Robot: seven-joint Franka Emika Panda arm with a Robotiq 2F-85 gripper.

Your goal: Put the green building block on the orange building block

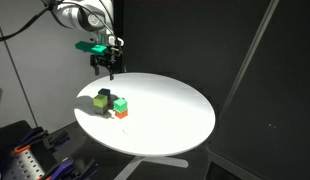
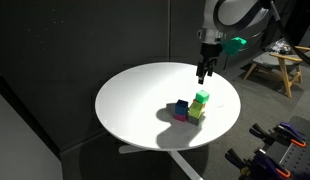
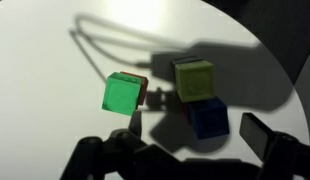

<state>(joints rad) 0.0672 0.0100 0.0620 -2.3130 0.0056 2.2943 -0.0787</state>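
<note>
The green building block (image 3: 123,94) rests on top of the orange building block (image 3: 155,98), of which only a sliver shows beneath it in the wrist view. Both exterior views show the green block (image 1: 120,103) (image 2: 202,97). The orange block (image 1: 122,113) is under it in both of them. My gripper (image 1: 108,72) (image 2: 202,76) (image 3: 175,150) is open and empty. It hangs above the round white table, up and away from the blocks, touching nothing.
A lime-green cube (image 3: 193,78) and a dark blue cube (image 3: 208,118) sit close together right beside the green-orange stack. The round white table (image 1: 165,110) stands in front of dark curtains. Tool racks stand on the floor beside it.
</note>
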